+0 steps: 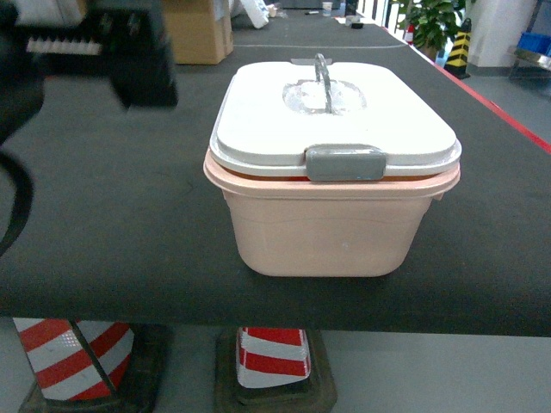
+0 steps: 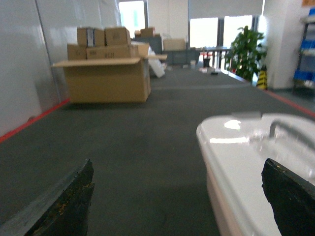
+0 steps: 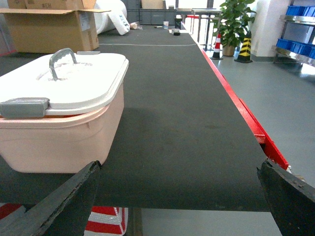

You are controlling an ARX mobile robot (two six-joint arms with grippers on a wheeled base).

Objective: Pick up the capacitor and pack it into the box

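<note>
The box, a pale pink tub, stands near the front edge of the black table. Its white lid is on, with a grey clip at the front and a grey handle on top. No capacitor shows in any view. My left arm hovers blurred at the upper left. The left gripper is open and empty, with the lid just to its right. My right gripper is open and empty over the table's front edge, to the right of the box.
A brown cardboard carton with smaller boxes on it stands far back on the left. Red-and-white cones stand under the table. A red strip runs along the table's right edge. A plant and blue bins stand beyond it.
</note>
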